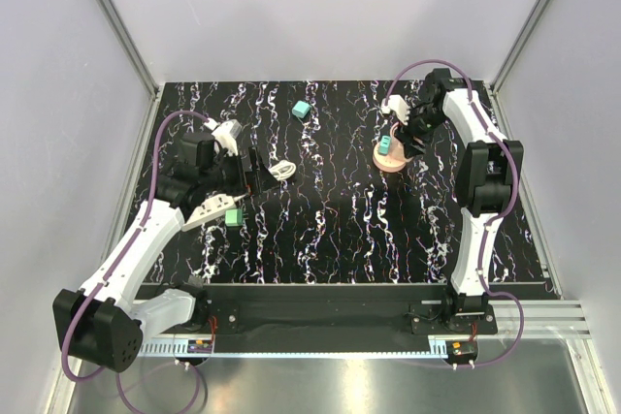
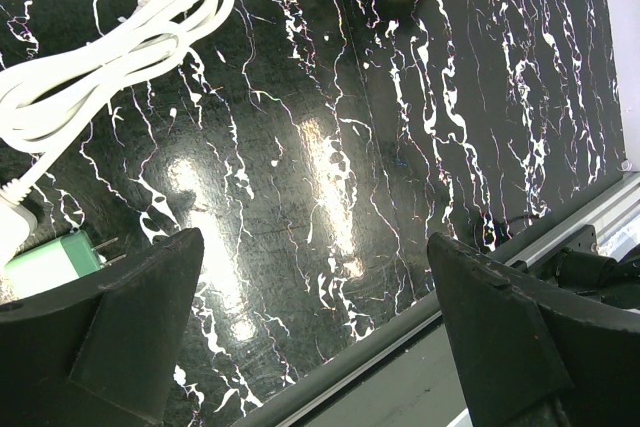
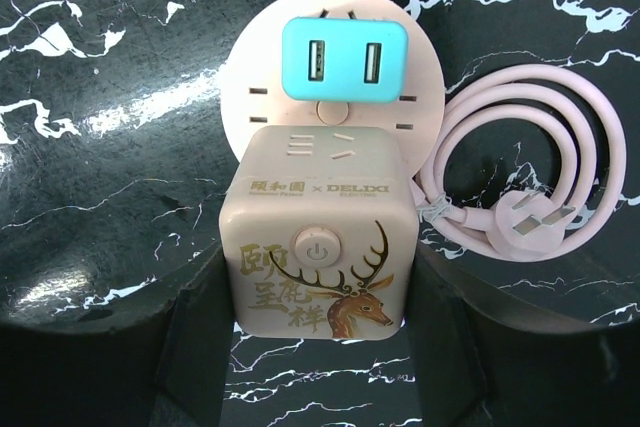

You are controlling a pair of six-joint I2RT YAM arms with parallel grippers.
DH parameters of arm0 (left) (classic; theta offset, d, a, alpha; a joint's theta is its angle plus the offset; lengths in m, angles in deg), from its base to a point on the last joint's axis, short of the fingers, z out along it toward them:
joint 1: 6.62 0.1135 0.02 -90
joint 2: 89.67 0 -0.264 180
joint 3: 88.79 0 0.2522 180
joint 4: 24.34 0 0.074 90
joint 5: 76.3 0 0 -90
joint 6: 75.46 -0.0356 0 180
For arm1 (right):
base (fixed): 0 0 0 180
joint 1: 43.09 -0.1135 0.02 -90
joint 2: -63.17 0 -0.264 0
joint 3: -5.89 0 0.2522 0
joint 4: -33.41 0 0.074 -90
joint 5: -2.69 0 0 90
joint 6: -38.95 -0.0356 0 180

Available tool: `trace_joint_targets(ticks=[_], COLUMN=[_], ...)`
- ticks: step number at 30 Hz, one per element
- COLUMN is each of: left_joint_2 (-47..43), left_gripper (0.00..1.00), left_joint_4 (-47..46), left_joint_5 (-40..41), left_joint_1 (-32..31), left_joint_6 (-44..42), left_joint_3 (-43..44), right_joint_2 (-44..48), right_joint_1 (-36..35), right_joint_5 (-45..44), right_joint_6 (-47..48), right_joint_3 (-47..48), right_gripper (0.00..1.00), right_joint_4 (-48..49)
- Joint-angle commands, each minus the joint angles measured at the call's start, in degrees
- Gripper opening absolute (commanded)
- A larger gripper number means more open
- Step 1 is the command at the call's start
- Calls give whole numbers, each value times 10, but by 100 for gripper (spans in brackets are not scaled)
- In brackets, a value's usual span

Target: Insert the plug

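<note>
**Right end effector (image 3: 320,292) and pink cube socket (image 3: 318,237).** The jaws stand about half open and are closed on the two flanks of the cube, in the lower middle of the right wrist view. This grip leaves the switch face and the slotted face uncovered, and it probably serves to carry the cube and plug it into the round pink plate.

Behind the cube, in the upper middle of the same view, a round pink plate (image 3: 260,67) with slots carries the teal plug (image 3: 343,59). The plug's two-port face is turned toward the camera. It lies flat against the plate, so it appears to be in the slots, but how deep it sits cannot be told. The pink cable (image 3: 520,167) is coiled at the right, apart from the fingers.

In the top view this group sits at the upper right of the worktop (image 1: 340,239). A loose teal cube (image 1: 302,110) lies at the upper centre, well apart from both arms.

**Left end effector (image 1: 250,174).** It is at the left of the top view, with its jaws at full spread and nothing between them, and it hangs over bare worktop. The white power strip (image 1: 206,210), the green cube (image 1: 234,216) just beside it, and the white cable (image 1: 282,170) lie near it, untouched. This arm seems parked out of the other's way.
</note>
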Motion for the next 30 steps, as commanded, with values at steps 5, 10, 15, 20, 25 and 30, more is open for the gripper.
trace_joint_targets(ticks=[5, 10, 15, 20, 25, 30], left_joint_2=[1, 0, -1, -2, 1, 1], left_gripper=[99, 99, 99, 99, 99, 99], left_joint_4=[-30, -30, -29, -29, -30, -29], left_joint_5=[-17, -16, -16, -17, -20, -19], left_joint_1=[3, 3, 3, 3, 4, 4], left_joint_6=[-2, -2, -2, -3, -2, -2], left_joint_3=[-2, -3, -3, -3, -3, -3], right_joint_2=[-2, 1, -2, -10, -23, -44], right_joint_1=[7, 7, 7, 2, -10, -15], right_joint_5=[-33, -22, -20, -32, -32, -56], right_joint_6=[-4, -5, -2, -2, -6, -11], right_joint_3=[5, 25, 21, 4, -1, -17], right_gripper=[0, 0, 0, 0, 0, 0], right_joint_4=[6, 6, 10, 28, 30, 38])
